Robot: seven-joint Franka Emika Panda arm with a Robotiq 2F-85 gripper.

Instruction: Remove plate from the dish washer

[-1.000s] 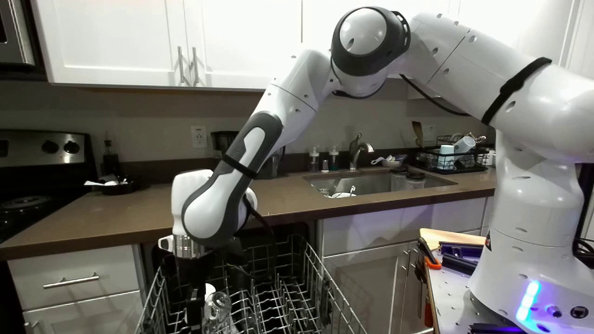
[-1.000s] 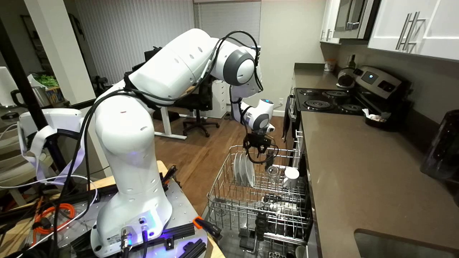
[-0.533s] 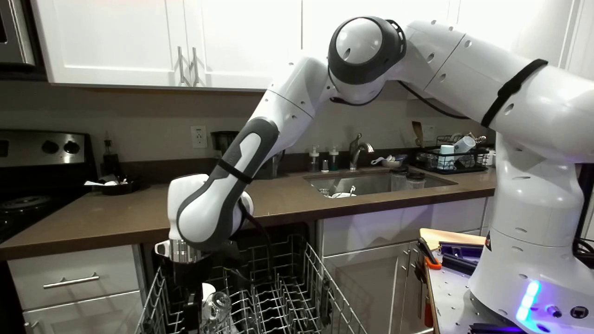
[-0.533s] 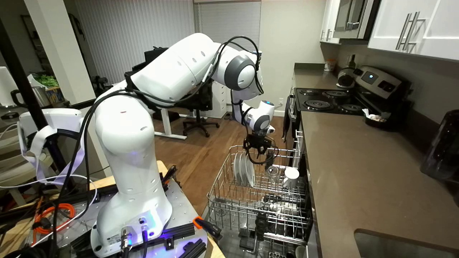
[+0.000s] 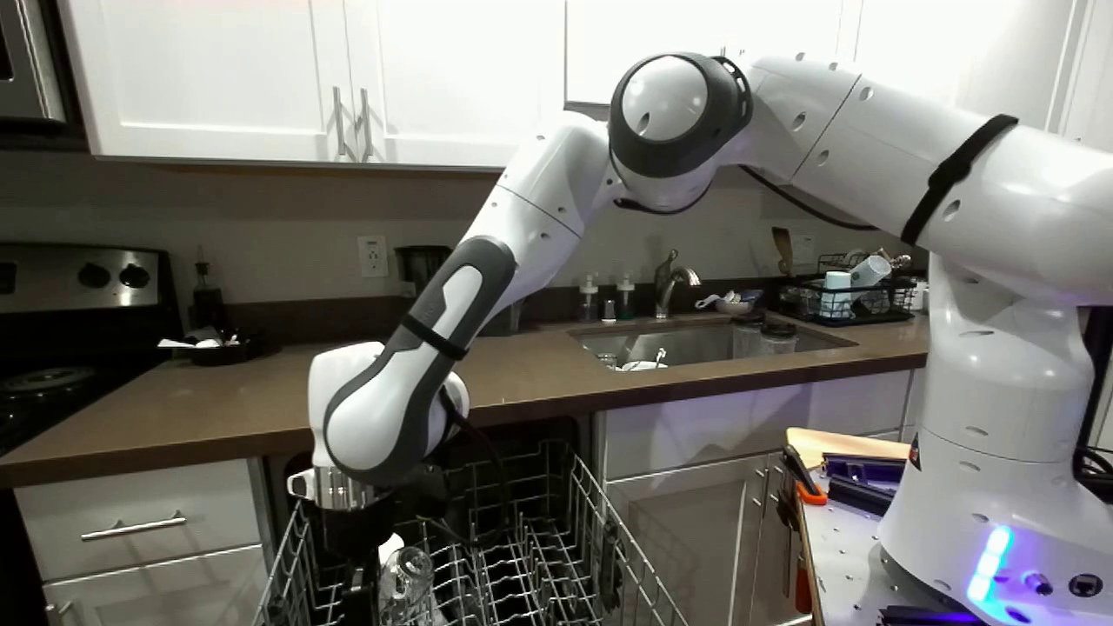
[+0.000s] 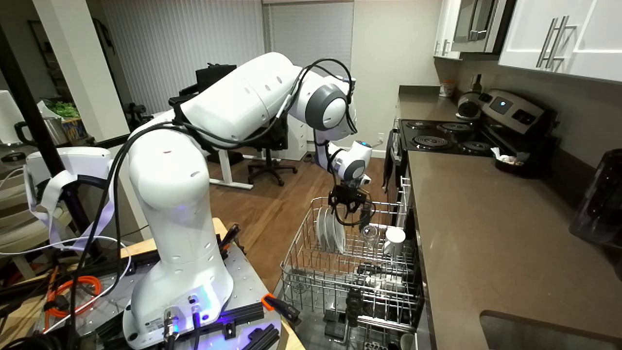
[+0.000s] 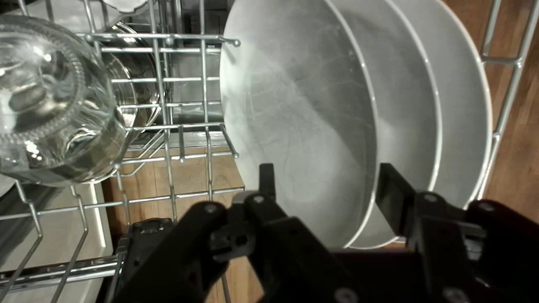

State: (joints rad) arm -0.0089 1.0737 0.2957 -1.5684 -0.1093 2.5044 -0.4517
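Three white plates stand on edge in the pulled-out wire rack of the dish washer [image 6: 291,253]. The leftmost in the wrist view is the nearest plate [image 7: 303,126]; the plates [image 6: 339,234] also show in an exterior view. The dark gripper [image 7: 326,179] is open and empty. In the wrist view the nearest plate's rim lies between its fingertips, close to the right-hand one. I cannot tell whether they touch. In an exterior view the gripper [image 5: 358,582] hangs over the rack [image 5: 609,513], and the plates are in view there.
A clear glass jar [image 7: 54,105] stands beside the plates, with a white mug [image 6: 394,239] past it. Wire tines [image 7: 223,42] rise by the nearest plate's left edge. The brown countertop [image 5: 522,382] edge runs close behind the rack. A cable loops round the wrist.
The arm has lowered, and in an exterior view the wrist has moved down and slightly left. The plates, jar and mug have not moved.
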